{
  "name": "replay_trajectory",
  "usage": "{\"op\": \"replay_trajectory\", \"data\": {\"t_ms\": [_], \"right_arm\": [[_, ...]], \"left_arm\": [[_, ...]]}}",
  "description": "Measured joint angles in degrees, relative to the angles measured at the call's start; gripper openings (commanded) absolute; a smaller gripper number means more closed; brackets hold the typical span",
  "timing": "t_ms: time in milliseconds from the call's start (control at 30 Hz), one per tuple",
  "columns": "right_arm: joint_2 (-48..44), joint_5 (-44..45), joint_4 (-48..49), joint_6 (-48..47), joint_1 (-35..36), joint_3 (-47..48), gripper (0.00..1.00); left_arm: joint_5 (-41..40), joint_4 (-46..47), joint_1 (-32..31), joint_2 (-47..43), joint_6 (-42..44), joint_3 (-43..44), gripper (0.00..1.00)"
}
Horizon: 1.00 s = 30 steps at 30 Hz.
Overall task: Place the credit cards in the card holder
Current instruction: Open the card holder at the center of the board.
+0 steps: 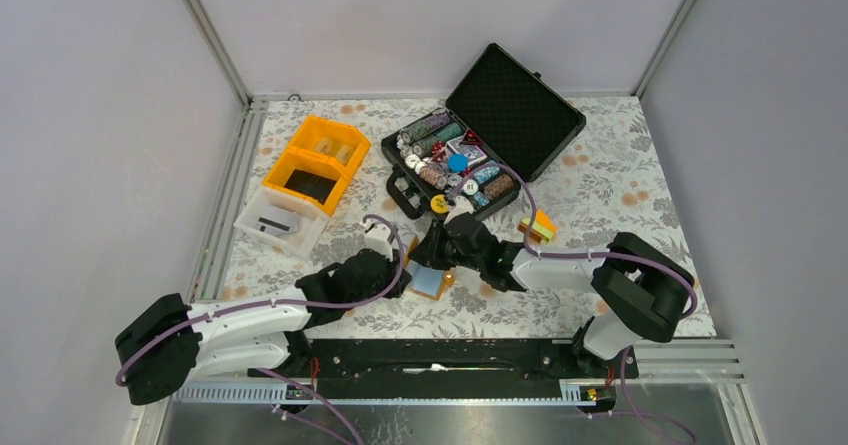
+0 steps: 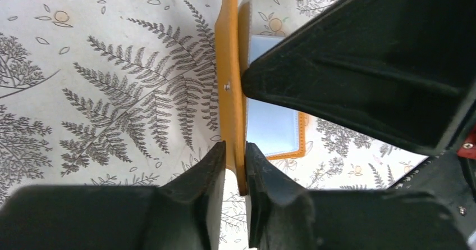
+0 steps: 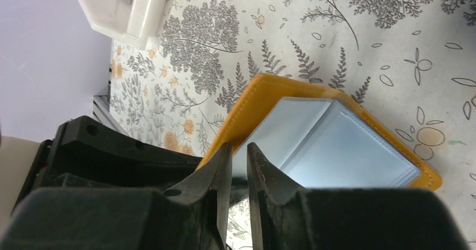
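Near the tabletop's near edge, the card holder [image 1: 428,281] is held open.
Its orange flap is clamped by the left tool [image 2: 236,168]; what the nearly closed right tool [image 3: 238,159] grips cannot be told; the flap should be held steady.

Black case [image 1: 515,110] perhaps near card holder [image 1: 428,282]

On the flowery tablecloth [image 1: 620,175] sit an open black case [image 1: 515,105] full of poker chips [image 1: 440,150], an orange bin [image 1: 285,172], a white tray [image 1: 250,215] touching it, and some colored blocks [image 1: 538,227].
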Motion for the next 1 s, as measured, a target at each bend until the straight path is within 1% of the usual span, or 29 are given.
{"op": "replay_trajectory", "data": {"t_ms": [67, 100, 133, 233, 300, 400, 500, 733, 1000], "right_arm": [[0.00, 0.04, -1.18, -0.74, 0.00, 0.20, 0.30], [-0.04, 0.13, -2.05, -1.27, 0.00, 0.39, 0.33], [-0.20, 0.31, -3.15, -1.90, 0.00, 0.59, 0.39], [-2.14, 2.03, -7.50, -4.04, 0.00, 0.87, 0.50], [-4.81, 3.67, -10.93, -5.62, -0.11, 0.87, 0.54], [-9.62, 6.08, -14.53, -8.09, -0.26, 0.39, 0.54], [-12.33, 7.69, -18.10, -9.70, -0.33, 0.20, 0.54], [-12.55, 9.07, -26.82, -10.51, -0.33, -0.87, 0.58], [-10.01, 8.48, -28.30, -8.94, -0.28, -1.92, 0.49]], "left_arm": [[-0.68, -0.28, 0.00, 0.61, -0.46, 0.15, 0.05], [-0.96, -0.39, 0.00, 0.79, -0.57, 0.20, 0.02], [-1.20, -0.48, 0.00, 0.85, -0.74, 0.20, 0.00], [-2.14, -0.79, 0.00, 1.01, -1.86, 0.24, 0.00], [-2.91, -1.09, 0.00, 0.98, -3.08, 0.24, 0.00], [-3.69, -1.66, 0.00, 0.98, -4.92, 0.24, 0.00], [-3.98, -1.92, 0.00, 1.01, -6.86, 0.24, 0.00], [-4.22, -2.19, 0.00, 1.03, -10.27, 0.24, 0.00], [-4.20, -2.05, 0.00, 1.44, -11.80, 0.24, 0.00]]}}
